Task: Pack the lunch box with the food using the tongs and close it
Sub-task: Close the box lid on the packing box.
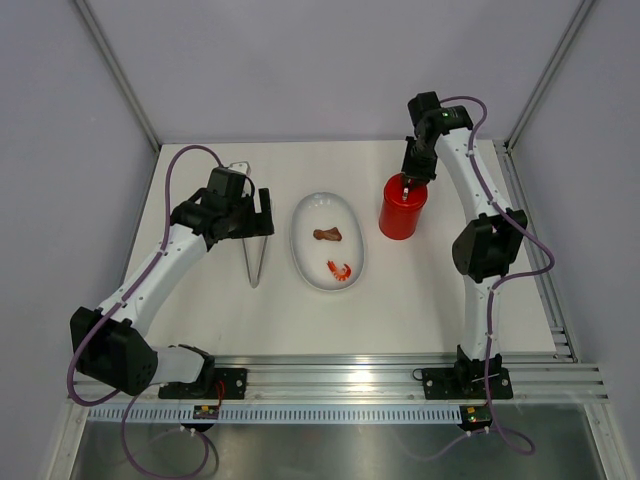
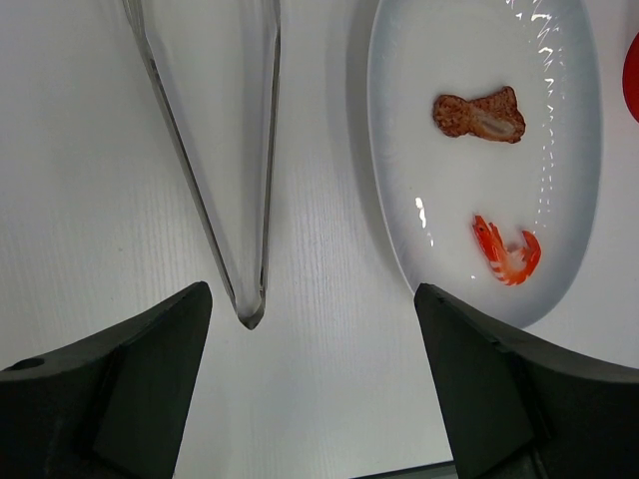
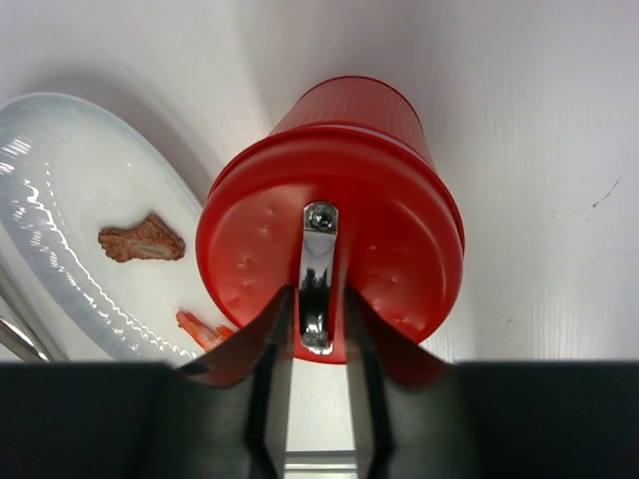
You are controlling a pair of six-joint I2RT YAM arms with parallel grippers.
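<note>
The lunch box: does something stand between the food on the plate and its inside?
Yes: the lid sits on top of the lunch box and covers its opening. The right gripper straddles the lid's metal handle.

The gripper straddles the metal handle on the lidded lunch box, beside a plate with 2 food pieces.

You find the plate at the centre of the table, the tongs at its 9 o'clock, the box at its 2 o'clock. On the plate, the shrimp lies at 6 o'clock from the chunk.
</note>
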